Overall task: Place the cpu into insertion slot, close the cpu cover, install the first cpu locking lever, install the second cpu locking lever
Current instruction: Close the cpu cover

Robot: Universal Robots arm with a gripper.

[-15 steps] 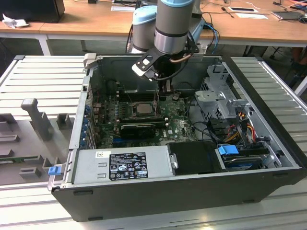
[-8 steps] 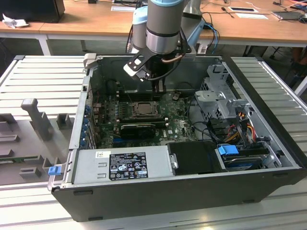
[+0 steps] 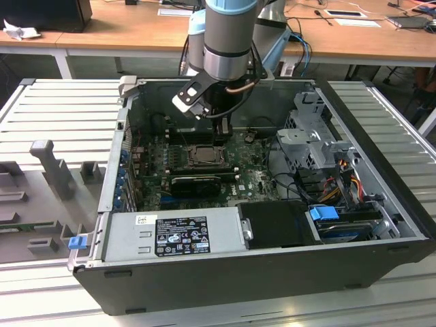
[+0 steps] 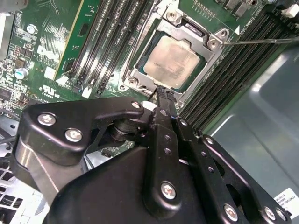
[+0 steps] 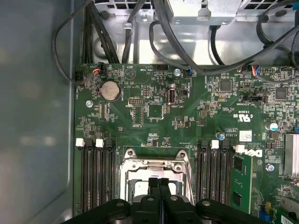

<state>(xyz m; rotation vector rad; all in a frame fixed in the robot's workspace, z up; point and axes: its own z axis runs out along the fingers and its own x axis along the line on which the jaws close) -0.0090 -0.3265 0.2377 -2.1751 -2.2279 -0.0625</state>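
The cpu (image 4: 172, 60), a pale beige-silver square, lies in the insertion slot (image 4: 211, 56) on the green motherboard. The grey cpu cover (image 4: 140, 70) lies flat around it as a frame. A thin metal locking lever (image 4: 261, 41) runs out sideways from one socket corner. My gripper (image 4: 161, 92) is shut, its black fingers pressed together with nothing between them, and the tips sit at the cover's edge. In the first wrist view the gripper (image 5: 159, 181) stands over the cover (image 5: 156, 164). In the exterior view the gripper (image 3: 222, 129) hangs just behind the slot (image 3: 202, 155).
Long black memory slots (image 4: 110, 39) flank the socket on both sides. The open computer case (image 3: 381, 204) walls in the board, with a power supply (image 3: 174, 235) at the front, a drive cage (image 3: 313, 136) at the exterior view's right and black cables (image 5: 140, 28) near the board edge.
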